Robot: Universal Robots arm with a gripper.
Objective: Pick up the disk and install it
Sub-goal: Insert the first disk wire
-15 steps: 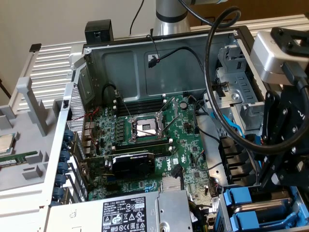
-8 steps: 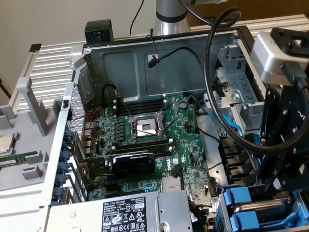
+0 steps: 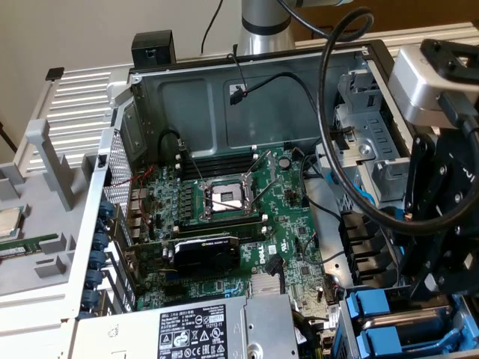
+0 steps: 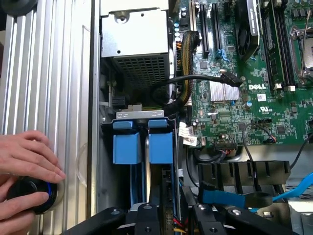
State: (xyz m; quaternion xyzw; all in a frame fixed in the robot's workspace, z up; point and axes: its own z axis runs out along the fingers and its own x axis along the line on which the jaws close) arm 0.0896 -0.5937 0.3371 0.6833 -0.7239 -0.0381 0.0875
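- Gripper (image 4: 176, 221) hangs over the drive bay at the exterior view's right, near corner of the open grey computer case (image 3: 224, 105); jaws look part open, with nothing between them that you can see.
- Disk, the silver drive in its bright blue plastic carrier (image 4: 160, 147), stands edge-on in that bay, touching-close beside a second blue carrier (image 4: 126, 148); you can't tell for sure which is which.
- Disk lies straight ahead of your gripper, long axis running down into the bay.
- Person's hand (image 4: 24, 156) rests on a black round knob (image 4: 30, 193), well apart.
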